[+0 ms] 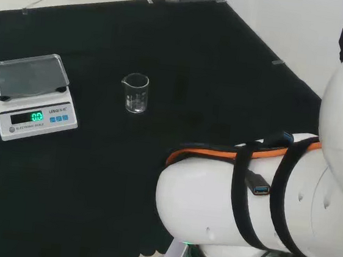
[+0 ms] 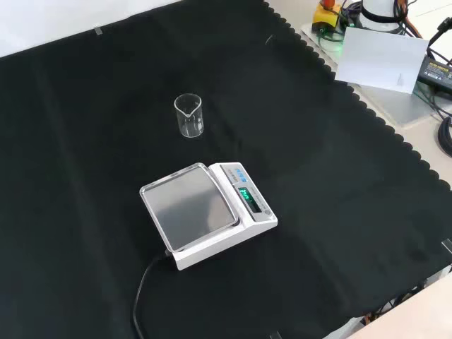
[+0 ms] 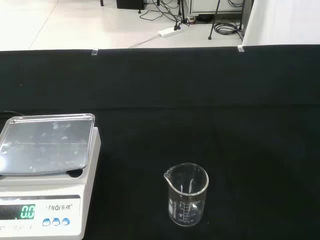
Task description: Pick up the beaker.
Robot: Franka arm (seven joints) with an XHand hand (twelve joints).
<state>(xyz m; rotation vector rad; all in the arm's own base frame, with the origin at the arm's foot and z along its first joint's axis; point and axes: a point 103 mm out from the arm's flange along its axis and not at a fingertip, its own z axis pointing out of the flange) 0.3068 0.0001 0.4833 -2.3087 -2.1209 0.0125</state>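
Scale front: lit green digits, small print beside. Beaker: white graduation marks, too small to read.

We see a clear beaker with faint white markings on a black cloth with a scalloped edge. The scale is white with a silvery pan, a green lit display and blue buttons. The arm is white, with black straps and an orange stripe.
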